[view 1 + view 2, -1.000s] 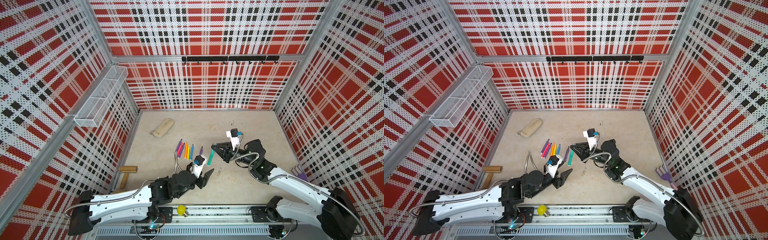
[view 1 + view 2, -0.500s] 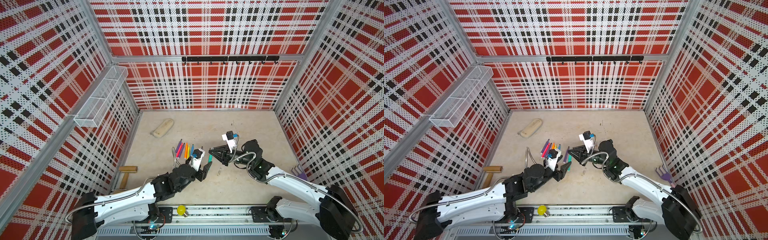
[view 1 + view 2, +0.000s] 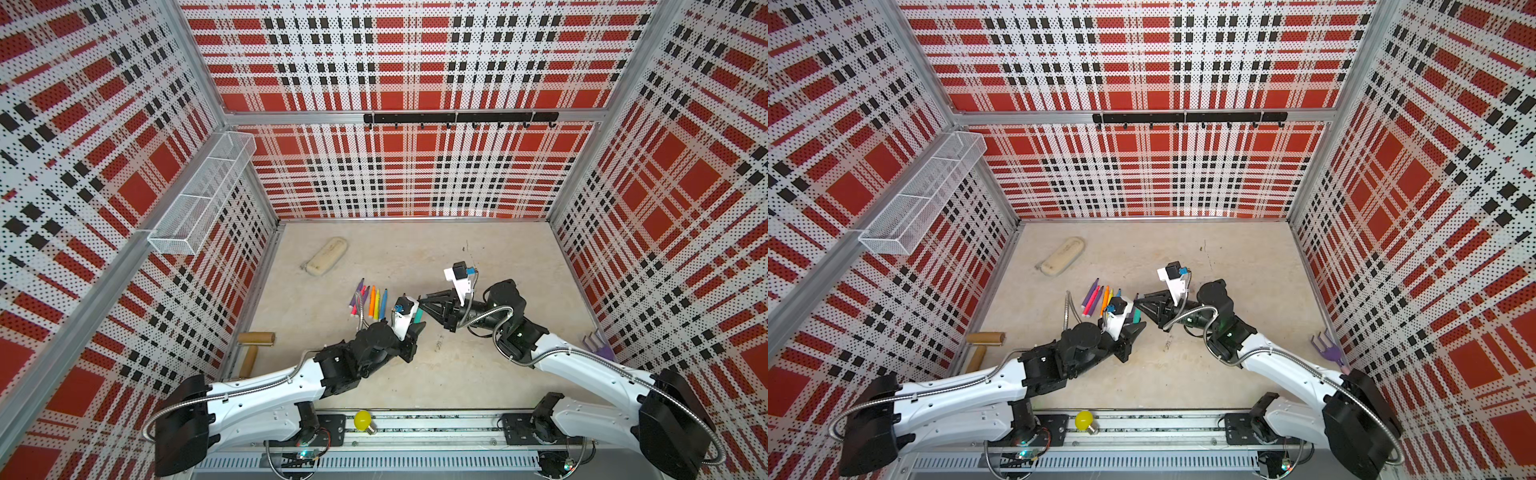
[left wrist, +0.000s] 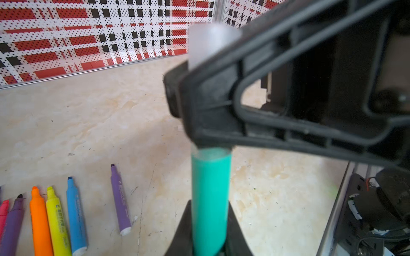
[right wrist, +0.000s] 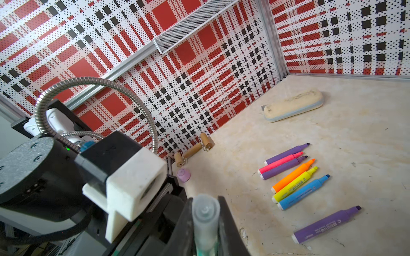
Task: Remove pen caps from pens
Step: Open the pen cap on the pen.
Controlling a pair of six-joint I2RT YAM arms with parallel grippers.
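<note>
- Table (image 3: 478,374): the two arms meet over its middle, just beside the row of pens.
- Left gripper (image 4: 209,223): clenched on the barrel of the teal pen (image 4: 209,188). Its wrist block hides most of that pen in both top views.
- Right gripper (image 5: 206,221): clamped across the pen cap (image 4: 206,44), which sits on the teal pen's end, held above the table.
- Beige case (image 3: 326,261) and wooden roller (image 3: 253,345): well apart from the grippers, toward the left wall.
- Six bare-tipped pens (image 5: 295,175): lie side by side on the table. A lone purple pen (image 5: 326,223) lies nearest the grippers.
- Small lilac piece (image 5: 184,174): near the roller.
</note>
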